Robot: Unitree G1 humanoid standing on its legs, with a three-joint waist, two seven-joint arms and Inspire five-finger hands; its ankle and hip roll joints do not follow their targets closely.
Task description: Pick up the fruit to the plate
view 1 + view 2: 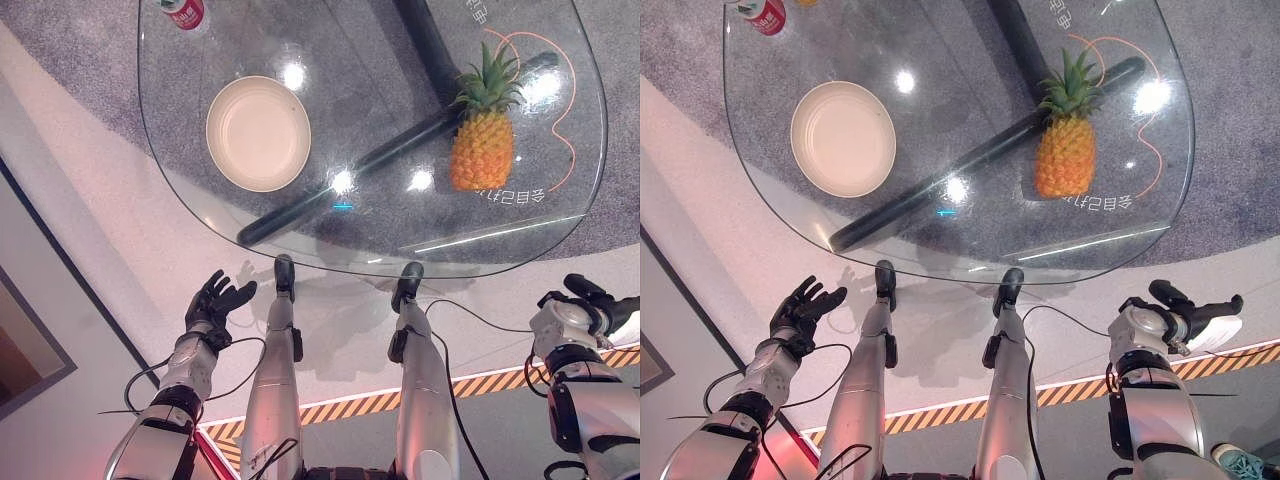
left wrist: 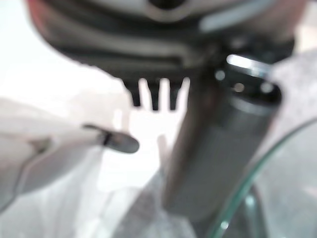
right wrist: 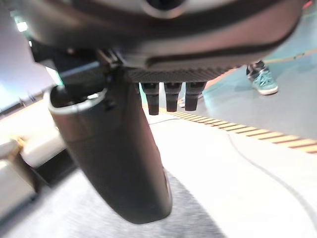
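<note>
Both arms hang below the glass table, left hand and right hand spread loose and empty.

Orange pineapple – cream plate – seemingly red can.

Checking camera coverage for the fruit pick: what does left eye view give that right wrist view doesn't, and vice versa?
Left eye view adds: the pineapple lying on the glass table, the beige plate apart to its left with nothing on it, a red can at the far edge, and the left robot hand open, off the table.
Right wrist view adds: a person's teal shoe on the floor.
Shared: the right robot hand, open and holding nothing, and the yellow-black floor tape.
</note>
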